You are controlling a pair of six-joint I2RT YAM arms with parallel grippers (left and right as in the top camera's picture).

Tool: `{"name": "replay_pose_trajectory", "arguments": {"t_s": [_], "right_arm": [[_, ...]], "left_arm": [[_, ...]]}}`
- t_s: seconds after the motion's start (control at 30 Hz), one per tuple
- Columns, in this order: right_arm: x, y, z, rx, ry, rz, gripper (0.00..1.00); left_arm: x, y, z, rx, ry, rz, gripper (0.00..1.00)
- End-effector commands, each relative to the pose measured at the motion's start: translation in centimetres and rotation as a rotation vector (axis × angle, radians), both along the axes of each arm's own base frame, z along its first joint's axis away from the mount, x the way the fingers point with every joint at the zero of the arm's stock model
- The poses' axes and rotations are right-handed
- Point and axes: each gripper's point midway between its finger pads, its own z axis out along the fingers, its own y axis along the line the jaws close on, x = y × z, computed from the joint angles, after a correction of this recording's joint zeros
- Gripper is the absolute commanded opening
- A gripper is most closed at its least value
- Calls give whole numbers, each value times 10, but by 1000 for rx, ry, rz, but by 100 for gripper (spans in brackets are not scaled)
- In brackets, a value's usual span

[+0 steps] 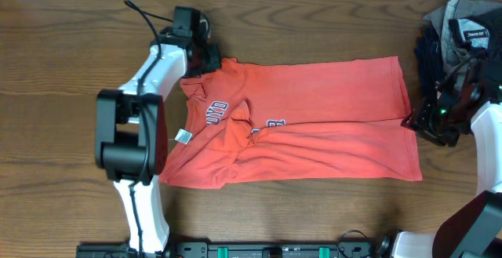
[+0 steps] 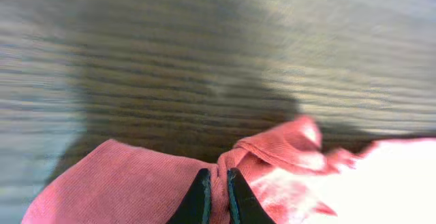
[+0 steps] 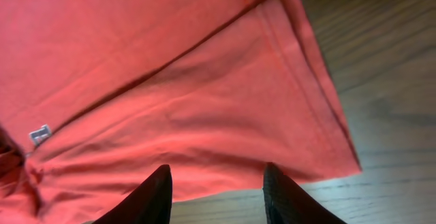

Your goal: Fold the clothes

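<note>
The coral-red T-shirt lies spread across the wooden table, partly folded, with lettering near its left part and a white tag showing. My left gripper is at the shirt's far left corner; in the left wrist view its fingers are shut on a pinched fold of the red cloth. My right gripper is at the shirt's right hem edge; in the right wrist view its fingers are open above the hem, holding nothing.
A pile of grey and navy garments lies at the far right corner, just behind my right arm. Bare wooden table lies left of the shirt and in front of it.
</note>
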Motion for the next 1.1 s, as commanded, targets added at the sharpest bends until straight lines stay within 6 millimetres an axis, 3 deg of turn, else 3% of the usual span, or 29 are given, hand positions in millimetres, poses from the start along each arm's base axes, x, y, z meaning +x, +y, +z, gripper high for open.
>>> {"name": "replay_pose_trajectory", "arguments": {"t_s": [0.0,0.13,0.27,0.5,0.77,1.0,1.07], "right_arm": [[11,1,-3,-81,-12,68,47],[47,6,-11,-132,-98,125,55],[103,7,-21,-180,-256,155,60],[172,-15,-56,-265,-410,74,62],[207,-20,-103,-275,-488,58,67],[224,-17,-114,-282,-547,59,68],[225,-16,-115,-277,-551,50,64]], "left_arm": [[2,1,52,-35,-80,17,6],[-12,1,53,-30,-31,16,6],[-27,3,44,-19,40,17,6],[-39,4,39,-12,90,18,6],[-48,5,34,-6,128,18,6],[-52,6,29,-1,142,19,6],[-52,7,28,0,146,19,6]]}}
